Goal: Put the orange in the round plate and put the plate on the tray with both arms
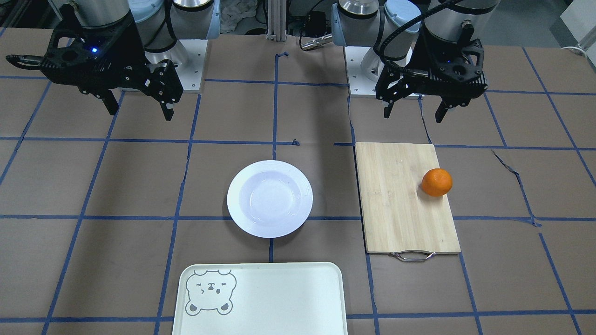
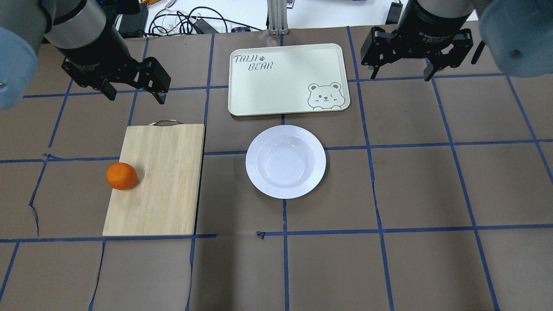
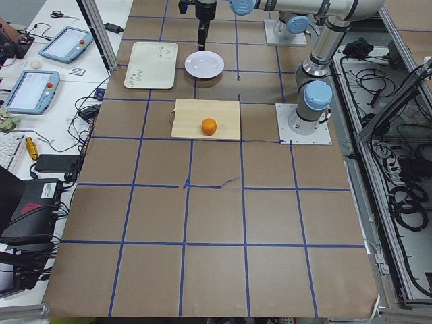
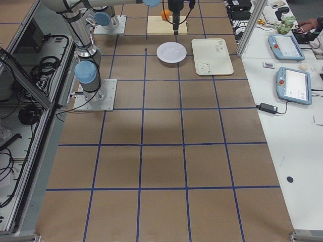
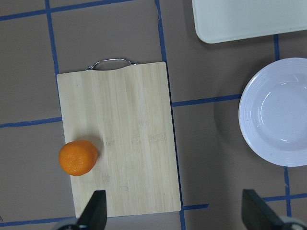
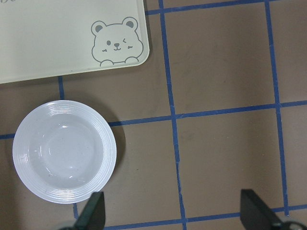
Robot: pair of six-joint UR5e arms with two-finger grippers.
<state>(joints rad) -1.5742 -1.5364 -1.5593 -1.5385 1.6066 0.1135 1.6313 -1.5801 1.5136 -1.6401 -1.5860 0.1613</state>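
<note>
Orange (image 2: 122,176) rests on a bamboo cutting board (image 2: 160,181), well to the left of the plate (image 2: 285,161), right at the board's long edge that faces away from the plate. Nothing grips or touches it. The board lies flat on the brown surface (image 2: 410,181), which is marked with blue tape lines, and there is a clear gap between it and the plate. Its metal handle (image 2: 165,122) is on the short end that points away from the robot.

The plate is white and round with a ridged rim. It sits upright on the surface, about level with the orange, and its sunken centre holds nothing.

Just beyond the plate, close but not touching it, lies the pale tray (image 2: 281,82). A grey bear face (image 2: 328,96) is printed in the tray corner nearest the plate, on the robot's right. Grey lettering (image 2: 254,61) is printed in the far corner opposite.

The left tool (image 2: 135,96) hangs high over the surface to the left of the plate, jaws spread wide and holding nothing. The right tool (image 2: 400,75) hangs at about the same height to the right of the plate, also spread wide and holding nothing.
</note>
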